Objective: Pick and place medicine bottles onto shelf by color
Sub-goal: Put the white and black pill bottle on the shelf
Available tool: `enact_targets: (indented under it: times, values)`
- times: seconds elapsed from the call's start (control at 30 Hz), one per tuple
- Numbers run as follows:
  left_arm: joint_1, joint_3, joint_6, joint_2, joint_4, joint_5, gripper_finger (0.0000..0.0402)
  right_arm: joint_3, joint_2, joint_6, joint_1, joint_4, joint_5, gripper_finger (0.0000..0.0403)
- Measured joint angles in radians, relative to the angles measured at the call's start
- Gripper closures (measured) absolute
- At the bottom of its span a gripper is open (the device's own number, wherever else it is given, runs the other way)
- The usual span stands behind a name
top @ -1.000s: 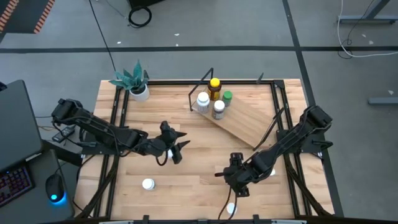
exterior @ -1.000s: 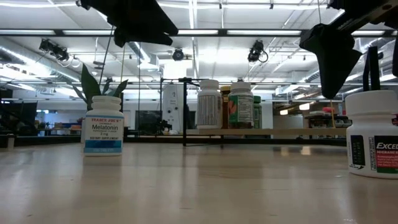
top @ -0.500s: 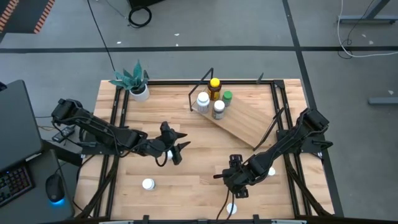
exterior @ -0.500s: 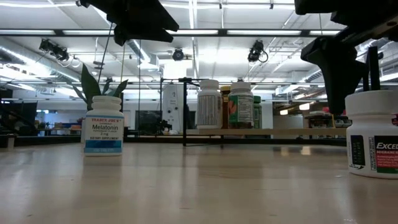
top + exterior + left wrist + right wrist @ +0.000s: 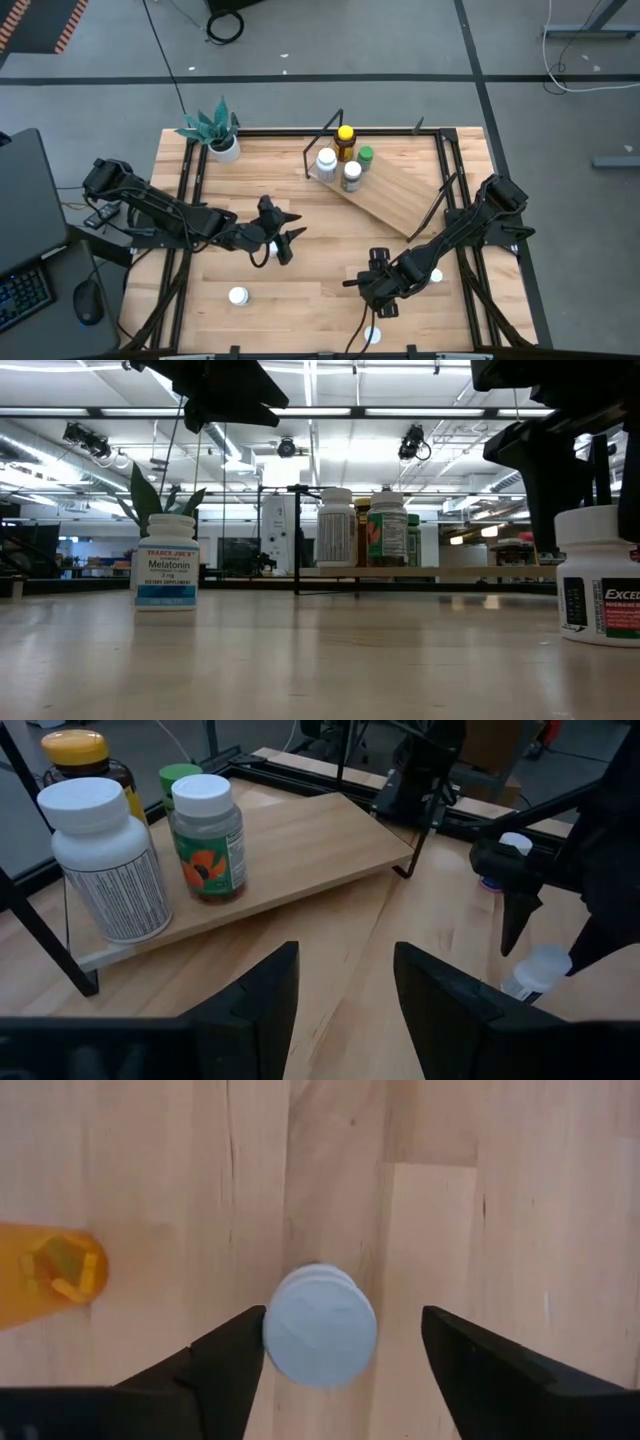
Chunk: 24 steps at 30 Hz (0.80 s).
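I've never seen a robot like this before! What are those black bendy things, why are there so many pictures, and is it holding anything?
The black bendy things are two robot arms at a wooden table. Each ends in a gripper, a hand with two fingers.

One picture looks straight down from above. One looks across from table height. The other two come from small cameras on the arms' wrists.

A slanted wooden shelf already carries four medicine bottles, next to a potted plant. More bottles stand on the table, like the Melatonin bottle.

The left gripper waits in the middle, open and empty. The right gripper reaches down around a white-capped bottle. One finger looks to be at the cap and the other is apart, so nothing is gripped yet.
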Motion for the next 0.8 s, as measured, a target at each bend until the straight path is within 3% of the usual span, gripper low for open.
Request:
enact_targets:
  times: [0.33, 0.47, 0.8]
  values:
    - [0.0, 0.0, 0.0, 0.0, 0.0, 0.0, 0.023, 0.0, -0.007, -0.001, -0.017, -0.005, 0.008, 0.0212]
    - [0.0, 0.0, 0.0, 0.0, 0.005, 0.0, 0.023, 0.062, -0.008, -0.031, -0.046, -0.098, 0.002, 0.0241]
    - [0.0, 0.0, 0.0, 0.0, 0.012, 0.015, 0.023, 0.221, -0.064, -0.14, -0.187, -0.273, 0.01, 0.0232]
